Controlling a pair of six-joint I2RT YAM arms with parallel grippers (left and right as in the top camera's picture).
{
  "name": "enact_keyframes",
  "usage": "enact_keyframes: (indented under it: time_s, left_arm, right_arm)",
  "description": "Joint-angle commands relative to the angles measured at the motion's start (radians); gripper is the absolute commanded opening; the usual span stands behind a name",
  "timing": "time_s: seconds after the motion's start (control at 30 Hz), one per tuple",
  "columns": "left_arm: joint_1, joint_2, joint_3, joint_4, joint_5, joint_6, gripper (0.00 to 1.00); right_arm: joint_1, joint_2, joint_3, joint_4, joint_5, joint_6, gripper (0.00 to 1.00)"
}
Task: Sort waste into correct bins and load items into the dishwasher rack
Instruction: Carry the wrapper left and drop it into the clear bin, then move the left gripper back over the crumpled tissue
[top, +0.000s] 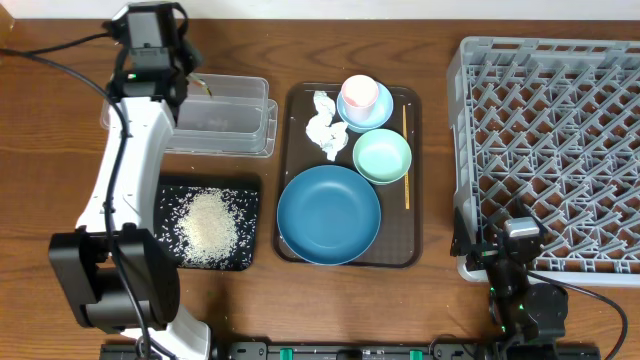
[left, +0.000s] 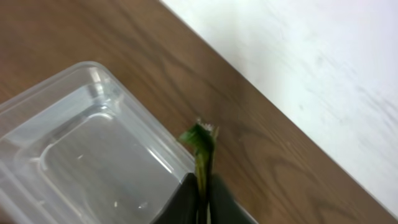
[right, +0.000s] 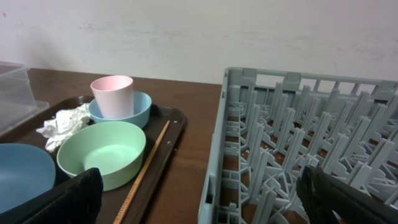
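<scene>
My left gripper (left: 204, 199) is shut on the yellow-green snack wrapper (left: 201, 146) and holds it over the far rim of the clear plastic tub (left: 81, 155), which is at the back left in the overhead view (top: 225, 115). The wrapper shows as a thin strip there (top: 206, 86). The rice heap (top: 208, 225) lies in the black tray (top: 165, 190). The crumpled tissue (top: 324, 124), pink cup (top: 359, 94) in the pale-blue bowl (top: 378, 114), mint-green bowl (top: 382, 156), blue plate-bowl (top: 328, 214) and chopstick (top: 406, 160) sit on the brown serving tray. My right gripper (right: 199, 199) is open and empty beside the grey dishwasher rack (top: 550, 150).
The dark-brown serving tray (top: 415, 250) lies between the bins and the rack. The rack's near-left corner (right: 214, 186) stands right before my right gripper. The table's far edge meets a white wall (left: 311, 62).
</scene>
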Motion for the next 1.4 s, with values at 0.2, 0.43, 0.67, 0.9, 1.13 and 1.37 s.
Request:
enact_keyframes:
  time_s: [0.2, 0.43, 0.67, 0.9, 1.13, 1.37]
  left_arm:
    - [0.013, 0.022, -0.006, -0.055, -0.011, -0.061, 0.31]
    - [0.013, 0.021, -0.006, -0.100, 0.109, -0.063, 0.47]
    - [-0.010, 0.016, -0.006, -0.138, 0.430, -0.020, 0.47]
    - [-0.136, 0.015, -0.006, -0.196, 0.497, 0.168, 0.52]
    - [-0.315, 0.015, -0.010, -0.309, 0.399, 0.291, 0.52]
    - [-0.439, 0.021, -0.071, -0.303, 0.255, 0.290, 0.53]
  right_arm:
    - [0.010, -0.002, -0.002, -0.003, -0.004, -0.013, 0.99]
    - [0.010, -0.002, -0.002, -0.003, -0.004, -0.013, 0.99]
    - [0.010, -0.002, -0.002, -0.003, -0.004, -0.013, 0.99]
    - [0.010, -0.002, -0.002, -0.003, -0.004, -0.013, 0.99]
    - [0.010, -0.002, -0.002, -0.003, -0.004, -0.013, 0.99]
    - [0.010, -0.002, -0.002, -0.003, -0.004, -0.013, 0.99]
